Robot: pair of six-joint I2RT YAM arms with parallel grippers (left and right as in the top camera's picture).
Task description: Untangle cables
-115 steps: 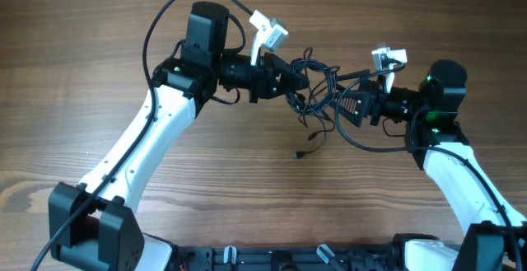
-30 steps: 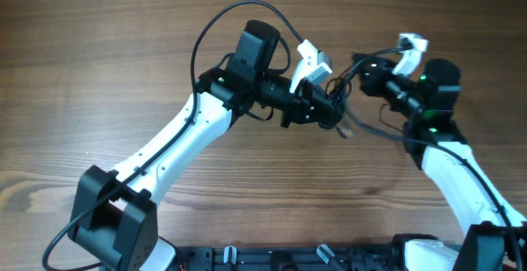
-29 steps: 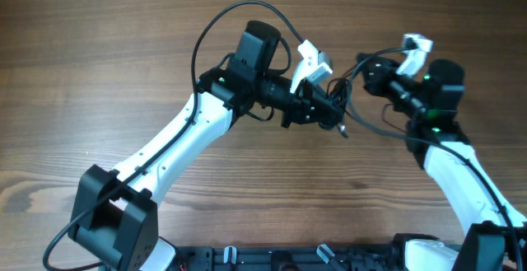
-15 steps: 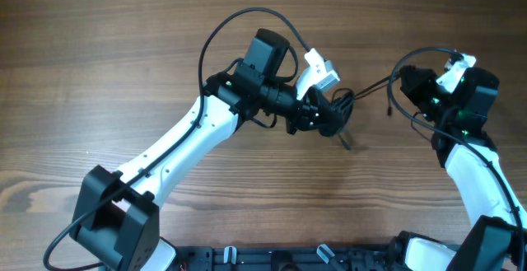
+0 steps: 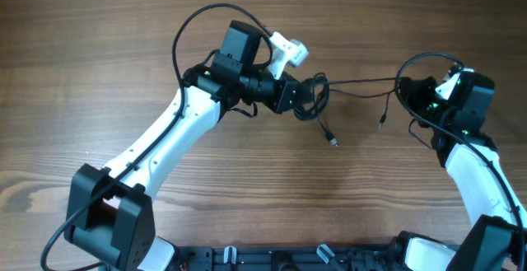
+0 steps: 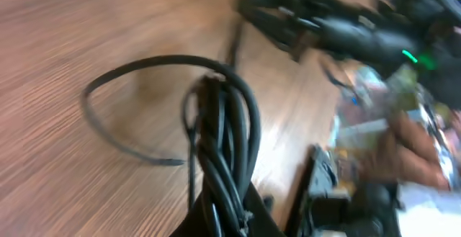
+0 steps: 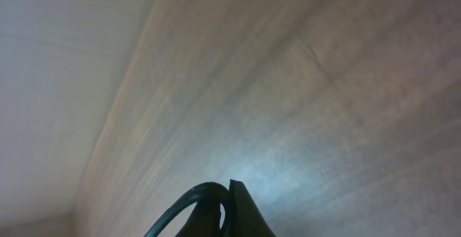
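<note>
The cables (image 5: 317,98) form a small dark bunch held above the table, and my left gripper (image 5: 303,98) is shut on it. In the left wrist view the cords (image 6: 220,150) run up out of the closed jaws, and one loop (image 6: 122,100) curves out to the left. A thin cord (image 5: 362,81) stretches from the bunch to my right gripper (image 5: 414,91), which is shut on it. The right wrist view shows that cord (image 7: 189,199) bending out of the closed jaws. Two plug ends (image 5: 333,142) (image 5: 383,124) hang loose below the stretched cord.
The wooden table (image 5: 99,40) lies under both arms. A thicker black arm cable (image 5: 193,24) arcs above the left arm, and another (image 5: 424,57) loops over the right wrist. The robot base (image 5: 329,259) runs along the front edge.
The left gripper has drawn the bunch leftward, away from the right gripper. The right gripper moved right earlier and is still moving slowly. The cord between them is pulled out longer, and a second plug end hangs free.
</note>
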